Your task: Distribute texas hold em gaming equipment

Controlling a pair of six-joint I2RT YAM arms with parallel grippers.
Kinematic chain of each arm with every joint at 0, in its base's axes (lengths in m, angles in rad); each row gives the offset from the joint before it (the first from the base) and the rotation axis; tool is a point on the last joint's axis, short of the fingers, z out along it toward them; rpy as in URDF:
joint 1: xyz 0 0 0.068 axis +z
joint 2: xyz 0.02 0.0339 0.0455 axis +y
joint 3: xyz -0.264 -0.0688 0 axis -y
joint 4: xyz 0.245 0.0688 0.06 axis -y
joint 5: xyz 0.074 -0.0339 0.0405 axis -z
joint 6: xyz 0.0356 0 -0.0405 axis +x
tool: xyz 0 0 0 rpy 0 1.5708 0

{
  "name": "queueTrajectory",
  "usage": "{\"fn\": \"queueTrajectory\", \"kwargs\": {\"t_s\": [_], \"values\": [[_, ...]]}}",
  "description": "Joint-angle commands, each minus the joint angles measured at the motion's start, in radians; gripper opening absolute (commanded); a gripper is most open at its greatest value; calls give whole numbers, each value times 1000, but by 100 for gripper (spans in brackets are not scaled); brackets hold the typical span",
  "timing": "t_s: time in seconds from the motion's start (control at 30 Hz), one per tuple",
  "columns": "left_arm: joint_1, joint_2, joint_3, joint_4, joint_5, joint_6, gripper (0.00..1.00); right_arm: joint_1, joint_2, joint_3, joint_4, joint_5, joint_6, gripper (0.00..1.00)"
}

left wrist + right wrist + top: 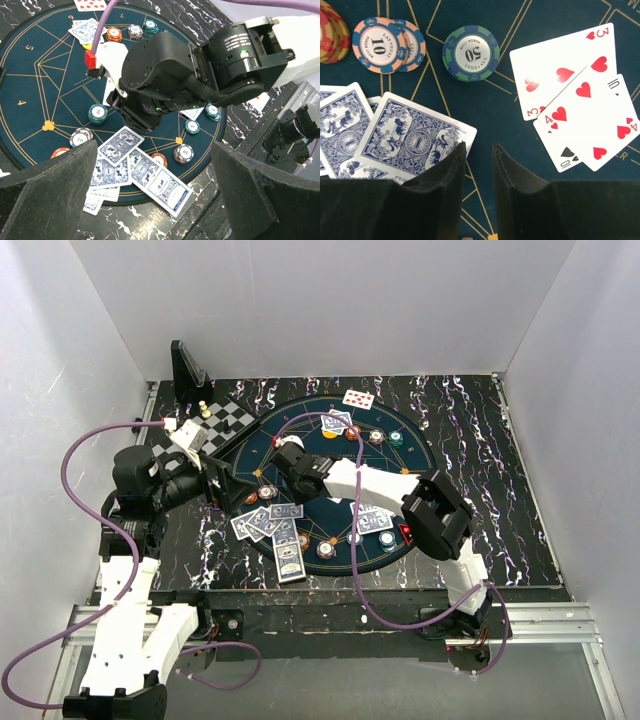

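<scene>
Blue-backed cards [268,524] lie fanned at the mat's front-left rim, with a card box [290,563] beside them; both show in the left wrist view [122,155]. My left gripper [216,486] hangs wide open and empty over them [155,150]. My right gripper [290,455] sits low over the mat, jaws narrowly open and empty [479,147]; its left fingertip overlaps a blue-backed card [415,142]. Face-up 3 and 4 of hearts and a black 10 [577,95] lie to the right. A green 50 chip [471,54] and orange 10 chips [377,45] lie ahead.
The round dark blue mat [405,455] holds scattered chips [387,538], many cards [337,422] and, just beyond its rim, a face-up red card [358,398]. A checkered board [228,422] with chess pieces and a black stand [187,368] are at back left. White walls enclose the table.
</scene>
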Motion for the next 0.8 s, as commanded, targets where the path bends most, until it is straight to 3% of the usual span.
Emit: {"fn": "queueTrajectory", "kwargs": {"t_s": [0.0,0.07,0.17,0.3,0.47,0.63,0.77], "values": [[5,-14,16,0,13,19,98,4,-73,37,-12,3,43,38],[5,-14,13,1,10,18,98,12,-87,28,31,-80,43,44],[5,-13,16,0,13,18,98,47,-93,26,65,-152,-6,61],[5,-11,23,-2,11,21,98,79,-84,-13,100,-206,-67,69],[6,-8,40,-3,22,7,98,106,-65,-63,183,-234,-136,71],[6,-6,48,3,24,-4,98,113,11,3,143,-124,-162,70],[6,-13,40,-3,24,-1,98,112,22,-7,160,-55,-158,63]]}}
